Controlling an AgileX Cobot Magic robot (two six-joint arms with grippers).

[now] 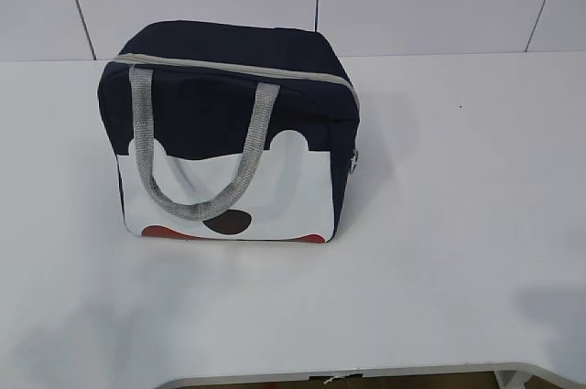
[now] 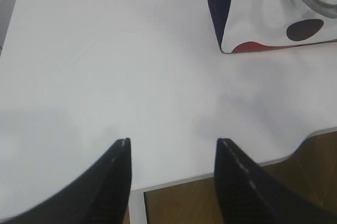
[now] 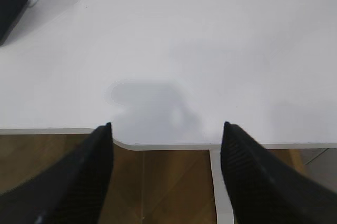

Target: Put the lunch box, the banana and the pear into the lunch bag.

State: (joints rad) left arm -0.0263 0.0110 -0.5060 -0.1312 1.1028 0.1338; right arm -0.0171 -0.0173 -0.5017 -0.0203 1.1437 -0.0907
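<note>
Stood zipped on the table (image 1: 458, 224): lunch bag (image 1: 229, 133), well beyond left gripper (image 2: 172, 147) and right gripper (image 3: 164, 129), both spread empty.

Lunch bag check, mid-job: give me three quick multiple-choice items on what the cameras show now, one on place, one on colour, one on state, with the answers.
1. Where does the lunch bag stand on the table in the exterior view?
A. left of centre
B. far right edge
C. hanging off the near edge

2. What colour are the bag's handles?
A. red
B. grey
C. yellow

3. How is the zipper along the top?
A. wide open, lining showing
C. torn off
B. closed

Answers: 1 A, the bag sits left of the middle with bare table to its right. 2 B, the webbing loop over the white side is grey. 3 B, the grey zipper line runs unbroken and no lining shows.
</note>
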